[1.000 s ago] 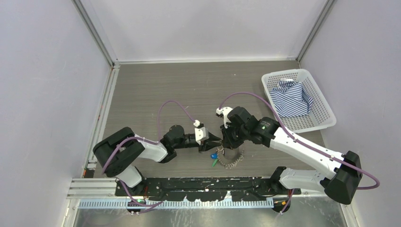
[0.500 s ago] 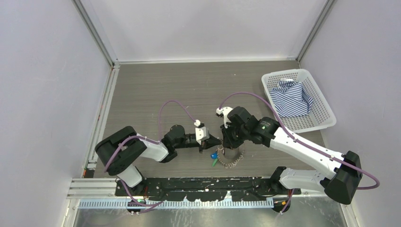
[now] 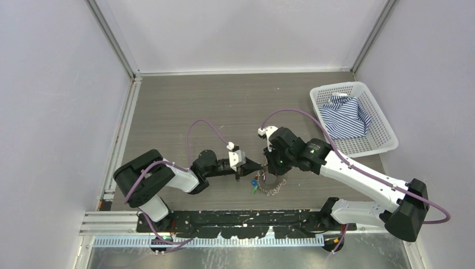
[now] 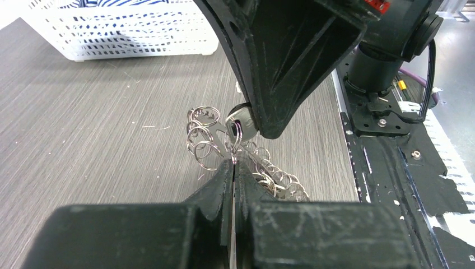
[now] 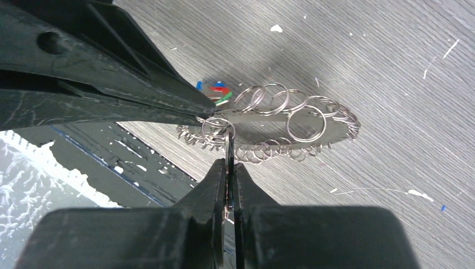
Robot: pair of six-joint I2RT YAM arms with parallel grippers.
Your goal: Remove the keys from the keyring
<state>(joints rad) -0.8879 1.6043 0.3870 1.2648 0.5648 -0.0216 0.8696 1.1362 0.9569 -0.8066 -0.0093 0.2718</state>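
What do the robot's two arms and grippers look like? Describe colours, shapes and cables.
Both the left arm and right arm have white shells, black joints and a looping purple cable. The left gripper and right gripper are black, with tapering, wedge-shaped fingers.

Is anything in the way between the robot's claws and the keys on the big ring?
No, nothing visible is in the way. The right gripper pinches a silver key, and the left gripper is shut on the small ring hooked to it, right by the keyring.
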